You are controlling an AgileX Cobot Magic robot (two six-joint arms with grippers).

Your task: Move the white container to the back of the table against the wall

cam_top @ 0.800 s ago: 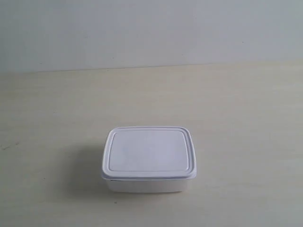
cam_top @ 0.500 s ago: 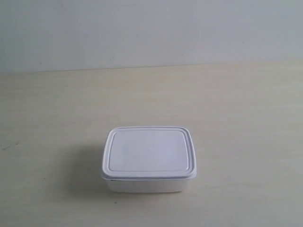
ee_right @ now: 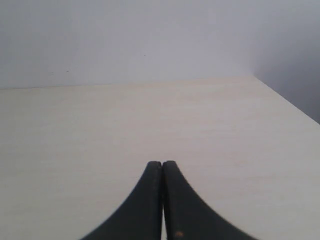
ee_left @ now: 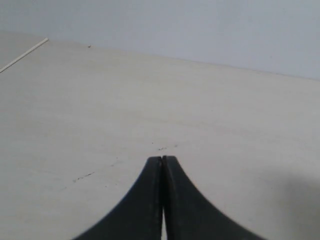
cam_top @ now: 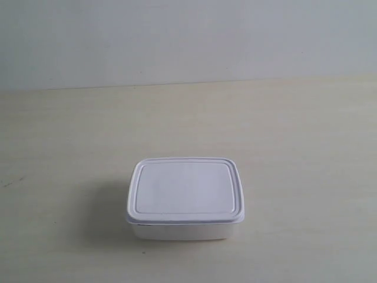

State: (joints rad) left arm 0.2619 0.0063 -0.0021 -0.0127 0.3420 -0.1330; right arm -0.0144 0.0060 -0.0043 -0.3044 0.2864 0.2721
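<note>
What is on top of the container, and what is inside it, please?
A flat white lid sits closed on the container, and nothing rests on the lid. The inside cannot be seen: the lid covers it and the walls are opaque.

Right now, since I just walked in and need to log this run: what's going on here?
Nothing is being handled. The container, lid on, sits on the table, with bare tabletop between it and the wall. No arm shows in the exterior view. The left pincer and right pincer are both shut and empty, and their wrist views show only bare table and wall. The move has not begun.
</note>
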